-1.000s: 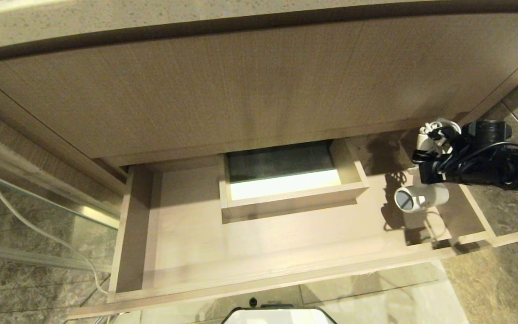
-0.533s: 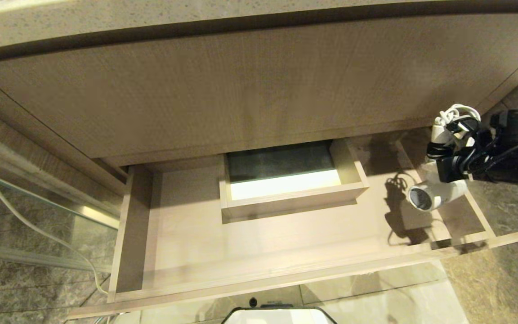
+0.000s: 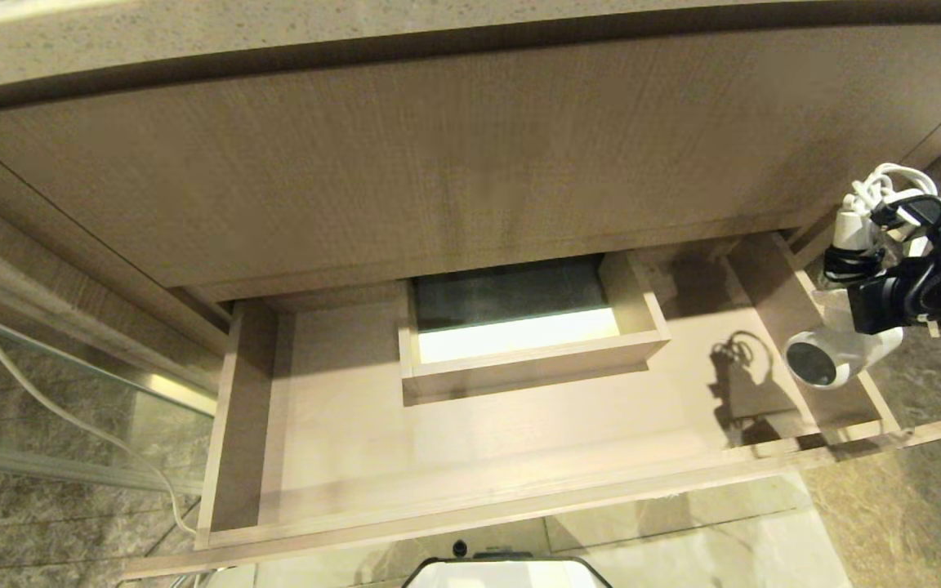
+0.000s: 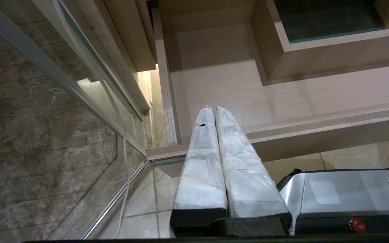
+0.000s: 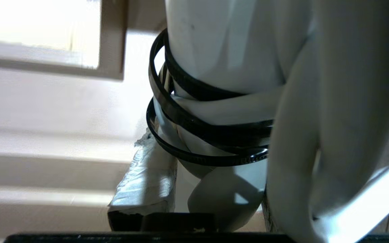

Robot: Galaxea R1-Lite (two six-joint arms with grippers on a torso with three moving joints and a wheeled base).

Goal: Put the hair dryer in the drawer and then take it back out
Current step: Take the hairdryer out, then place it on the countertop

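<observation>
The hair dryer (image 3: 834, 347) is white, with its dark grey round end facing me and its cord bundled at the top of the handle. It hangs in the air over the right side wall of the open wood-grain drawer (image 3: 519, 500). My right gripper (image 3: 853, 287) is shut on the white handle. In the right wrist view the hair dryer (image 5: 228, 64), wrapped with black bands, fills the space between the padded fingers (image 5: 147, 179). My left gripper (image 4: 214, 109) is shut and empty, parked low in front of the drawer's (image 4: 316, 125) left front corner.
A boxed cutout (image 3: 519, 359) stands mid-back inside the drawer. A taller wood-grain panel (image 3: 438, 163) rises above it under a stone counter. A glass panel with a white cable (image 3: 54, 404) lies at the left. My silver base (image 4: 343, 192) sits on the tiled floor.
My right gripper has lifted the hair dryer up and to the right, from inside the drawer's right end to above its right side wall. The left arm has not moved.
</observation>
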